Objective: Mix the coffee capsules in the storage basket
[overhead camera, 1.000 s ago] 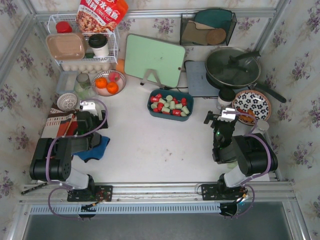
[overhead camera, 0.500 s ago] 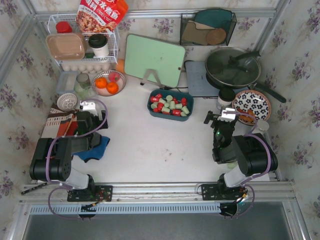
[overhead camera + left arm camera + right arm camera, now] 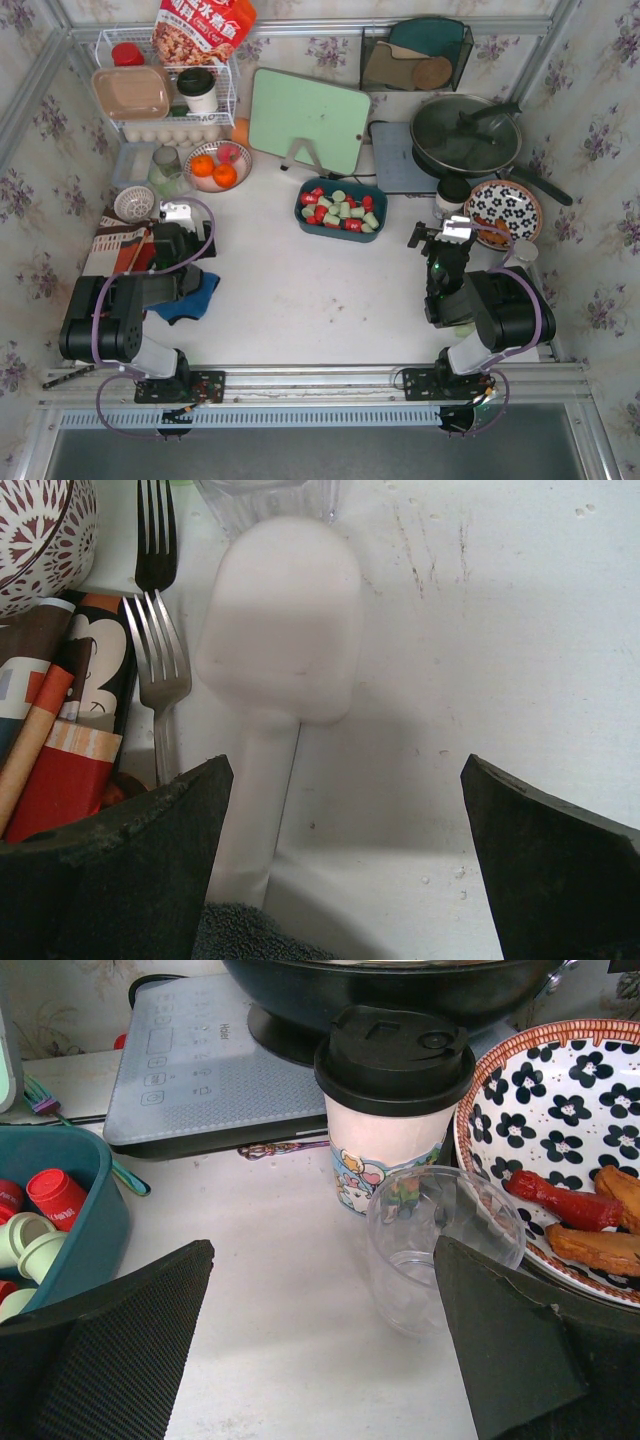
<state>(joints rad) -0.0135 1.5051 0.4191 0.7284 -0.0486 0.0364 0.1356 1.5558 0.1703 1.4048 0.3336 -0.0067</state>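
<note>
The teal storage basket [image 3: 341, 228] sits mid-table, just in front of the green board, with several red and pale green coffee capsules [image 3: 340, 209] in it. The right wrist view shows the basket's corner [image 3: 85, 1222] at far left, with a red capsule [image 3: 55, 1198] and a green one [image 3: 38, 1250] inside. My left gripper [image 3: 172, 216] is open over a white spoon [image 3: 280, 630], far left of the basket. My right gripper [image 3: 441, 234] is open and empty, right of the basket, with a clear glass [image 3: 430, 1250] by its right finger.
A lidded paper cup [image 3: 395, 1110], a flowered plate of food [image 3: 560, 1110] and an induction hob [image 3: 200, 1070] with a pan stand ahead of the right gripper. Forks [image 3: 155, 660], a patterned bowl [image 3: 35, 540] and a blue towel [image 3: 190, 298] lie by the left gripper. A fruit bowl [image 3: 216, 166] stands behind.
</note>
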